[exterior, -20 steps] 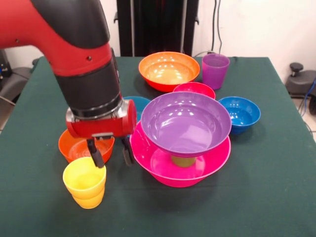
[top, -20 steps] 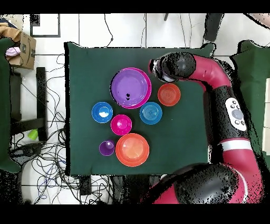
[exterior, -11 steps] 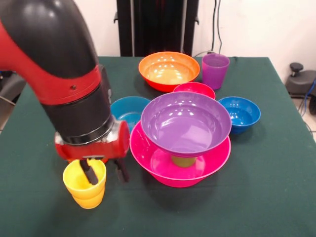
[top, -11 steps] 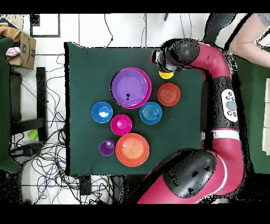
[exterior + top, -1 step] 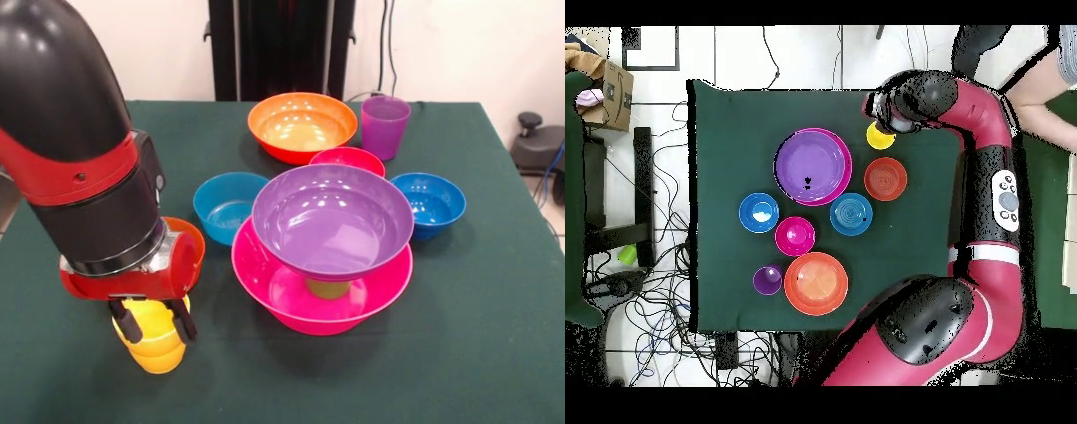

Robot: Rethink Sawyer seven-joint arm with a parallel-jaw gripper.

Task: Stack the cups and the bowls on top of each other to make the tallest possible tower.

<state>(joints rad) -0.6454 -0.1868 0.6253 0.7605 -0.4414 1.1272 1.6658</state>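
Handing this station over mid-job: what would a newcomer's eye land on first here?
First, the red and black arm filling the front view's left side, its gripper straddling the yellow cup at the near table edge. Next, the tower mid-table: the big purple bowl perched on a cup inside the big pink bowl. The other bowls and the purple cup cluster behind it.

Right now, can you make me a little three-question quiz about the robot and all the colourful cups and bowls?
1. True or false: the big purple bowl sits directly on the table.
2. Which cup do the gripper fingers straddle? A purple, B yellow, C lime green.
3. Fill in: the purple cup stands next to the big ____ bowl.

Key:
1. False. It rests above the big pink bowl, on a cup inside it.
2. B, the yellow cup.
3. Orange, meaning the big orange bowl.
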